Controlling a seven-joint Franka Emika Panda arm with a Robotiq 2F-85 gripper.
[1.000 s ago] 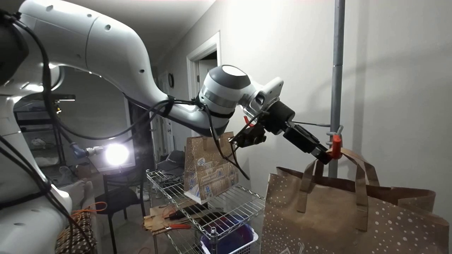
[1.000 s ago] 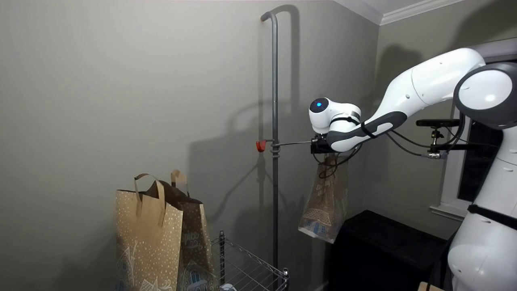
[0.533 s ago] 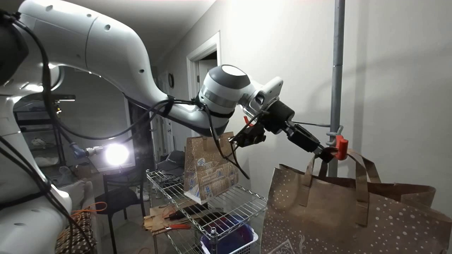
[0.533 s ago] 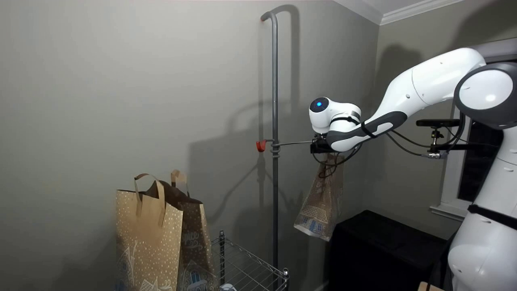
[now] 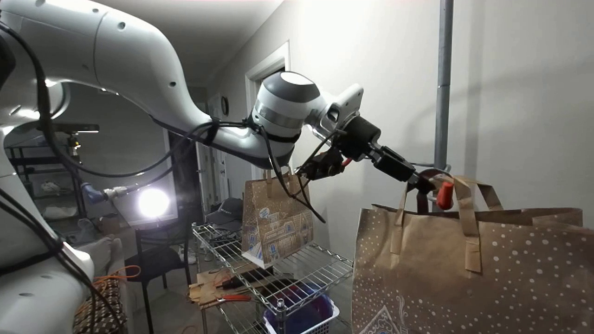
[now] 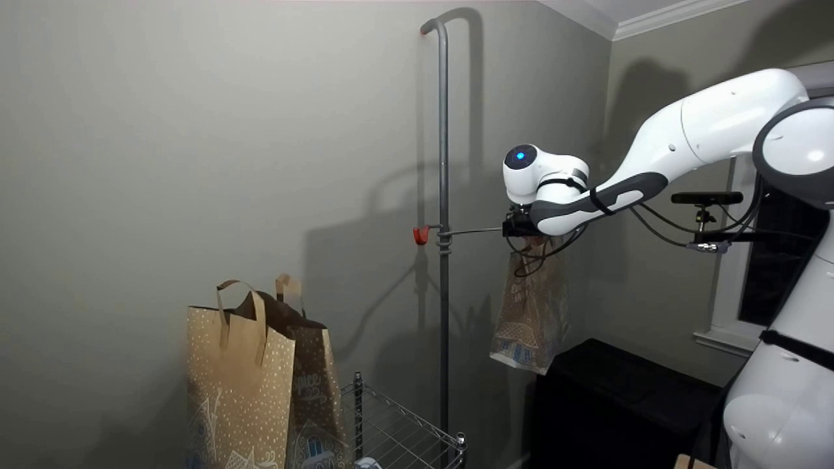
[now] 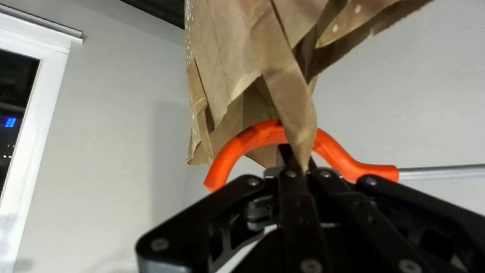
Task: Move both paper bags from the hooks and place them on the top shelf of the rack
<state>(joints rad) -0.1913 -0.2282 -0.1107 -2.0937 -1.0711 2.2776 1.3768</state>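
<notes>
One bag (image 5: 464, 287) raised — gripped, hooks (image 5: 444, 196) (two)

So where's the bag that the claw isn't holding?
In an exterior view, that bag stands mid-picture on the rack's top shelf, right of a dark cap, left of the claw.

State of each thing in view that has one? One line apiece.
end effector: shut on a bag handle
held bag: hanging, mouth open
hook by the held bag: loaded or clear, can't tell
other hook: no bag on it
shelf bag: standing upright, mouth open
top shelf: bearing the shelf bag
pole: upright
lamp: on
arm's light: lit blue
</notes>
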